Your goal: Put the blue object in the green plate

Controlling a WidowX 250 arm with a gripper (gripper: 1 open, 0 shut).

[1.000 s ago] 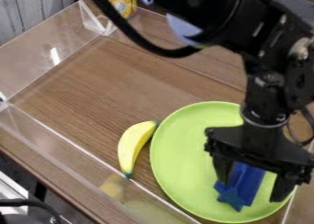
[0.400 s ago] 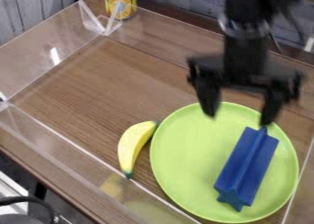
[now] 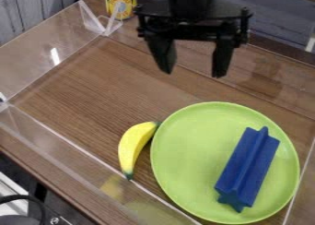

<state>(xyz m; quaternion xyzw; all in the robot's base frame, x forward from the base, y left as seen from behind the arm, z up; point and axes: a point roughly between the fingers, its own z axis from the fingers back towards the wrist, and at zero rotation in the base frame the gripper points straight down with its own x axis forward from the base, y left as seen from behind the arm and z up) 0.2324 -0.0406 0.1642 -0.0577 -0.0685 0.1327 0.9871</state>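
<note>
blue block point(image 3: 249, 168): lies flat inside the green plate, on its right half, long axis running from upper right to lower left, a raised ridge along its length; nothing touches it.
green plate point(image 3: 185, 148): round, lime green, sits on the wooden table at the lower right; its right edge is in view.
gripper point(image 3: 196, 59): black, hangs above the table near the top centre, well apart from the plate and the block; its two fingers point down and stand wide apart with nothing between them.
banana point(image 3: 133, 146): yellow, lies on the table just beside the plate's left rim, curved, stem end toward the lower left.
table point(image 3: 99, 90): brown wood grain, fenced by clear plastic walls on the left and back.
can point(image 3: 120, 3): yellow, stands at the back, behind the clear wall.
</note>
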